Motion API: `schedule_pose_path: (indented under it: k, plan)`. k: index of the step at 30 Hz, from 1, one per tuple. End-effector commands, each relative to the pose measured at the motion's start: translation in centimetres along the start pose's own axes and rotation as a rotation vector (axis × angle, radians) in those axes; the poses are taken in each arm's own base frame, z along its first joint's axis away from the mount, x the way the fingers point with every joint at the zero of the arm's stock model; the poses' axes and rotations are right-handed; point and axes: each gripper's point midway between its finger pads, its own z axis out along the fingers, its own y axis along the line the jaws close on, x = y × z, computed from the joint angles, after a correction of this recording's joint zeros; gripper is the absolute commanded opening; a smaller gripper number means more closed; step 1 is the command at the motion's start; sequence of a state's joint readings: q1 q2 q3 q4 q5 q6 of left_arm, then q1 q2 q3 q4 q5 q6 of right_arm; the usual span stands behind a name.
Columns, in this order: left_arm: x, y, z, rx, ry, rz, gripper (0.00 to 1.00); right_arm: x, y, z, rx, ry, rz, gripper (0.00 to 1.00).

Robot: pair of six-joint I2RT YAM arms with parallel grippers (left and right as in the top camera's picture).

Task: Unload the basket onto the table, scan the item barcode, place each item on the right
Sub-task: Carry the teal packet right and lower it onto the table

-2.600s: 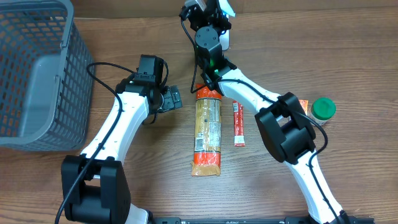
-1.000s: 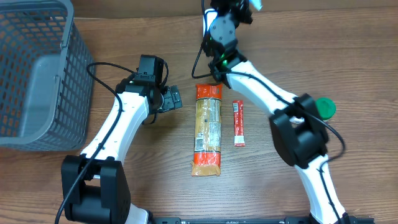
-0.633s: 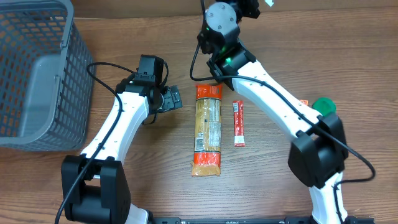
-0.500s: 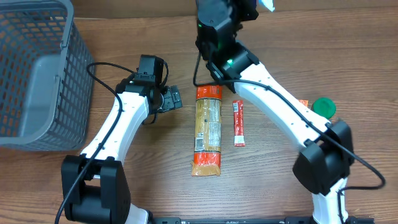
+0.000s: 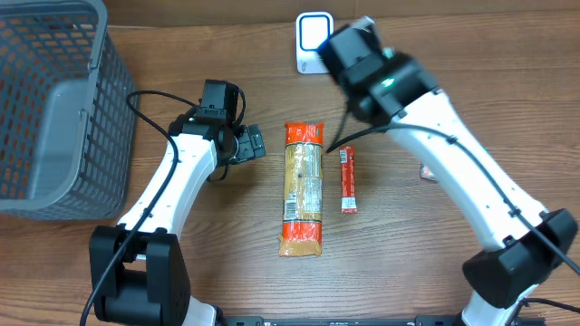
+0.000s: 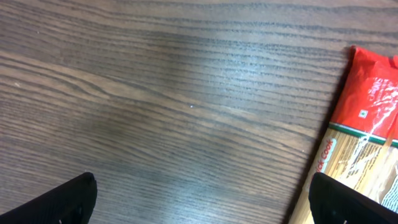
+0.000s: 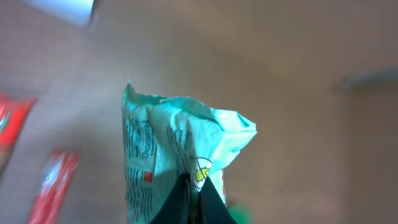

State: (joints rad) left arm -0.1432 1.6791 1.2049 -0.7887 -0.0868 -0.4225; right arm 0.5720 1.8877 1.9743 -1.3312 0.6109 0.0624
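Observation:
The item is a crumpled mint-green packet (image 7: 177, 146) with small print, and my right gripper (image 7: 194, 190) is shut on its lower edge, holding it up in the blurred right wrist view. Overhead, the right arm's wrist (image 5: 362, 59) hangs just right of the white scanner (image 5: 314, 41) and hides both the packet and its gripper. The scanner shows as a white corner (image 7: 68, 9) at the top left of the right wrist view. My left gripper (image 5: 252, 143) stands open and empty over bare wood, with dark fingertips (image 6: 68, 199) wide apart.
A long pasta pack with a red end (image 5: 303, 188) lies mid-table, beside my left gripper (image 6: 202, 208). A red stick sachet (image 5: 348, 179) lies right of it. A grey plastic basket (image 5: 54, 100) fills the far left. A small orange pack (image 5: 426, 170) peeks from under the right arm.
The right arm has swung away from above the scanner, toward the right and front, uncovering the scanner and covering the green-lidded jar. The left arm has not moved.

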Motion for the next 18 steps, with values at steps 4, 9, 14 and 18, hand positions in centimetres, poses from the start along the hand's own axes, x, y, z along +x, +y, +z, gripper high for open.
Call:
schedule_pose_path:
  k: [4,9,14,18]
  plan:
    - [-0.5,-0.2,-0.6,0.011,-0.019,-0.005,1.0,8.2,2.6,4.3,-0.316,0.361,0.26,0.04]
    - [-0.5,-0.2,-0.6,0.011,-0.019,-0.005,1.0,13.1,2.4,8.5,-0.271,0.484,0.29,0.04]
    - [-0.5,-0.2,-0.6,0.011,-0.019,-0.005,1.0,16.4,2.7,11.1,-0.239,0.536,0.283,0.04]
    - [-0.5,-0.2,-0.6,0.011,-0.019,-0.005,1.0,17.6,3.5,12.6,-0.24,0.523,0.249,0.04]
